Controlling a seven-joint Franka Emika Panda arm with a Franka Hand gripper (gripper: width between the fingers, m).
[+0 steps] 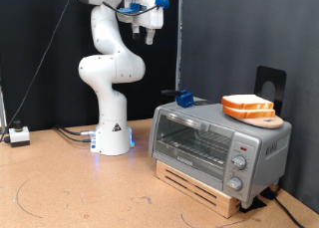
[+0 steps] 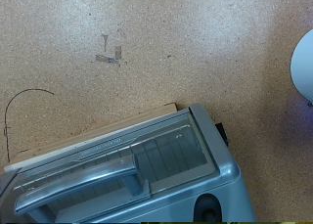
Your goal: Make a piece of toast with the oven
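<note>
Hovering high, gripper [image 1: 150, 31] empty, open; toast [image 1: 247, 106] on top of oven [image 1: 214, 143], door shut, nothing started.

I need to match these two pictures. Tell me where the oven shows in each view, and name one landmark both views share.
Exterior view: the oven stands at the picture's lower right on a wooden pallet, door shut, two bread slices on top.
Wrist view: the oven fills the lower part of the picture, seen from above, glass door and bar handle showing.
Shared landmark: the brown particle-board table.
</note>
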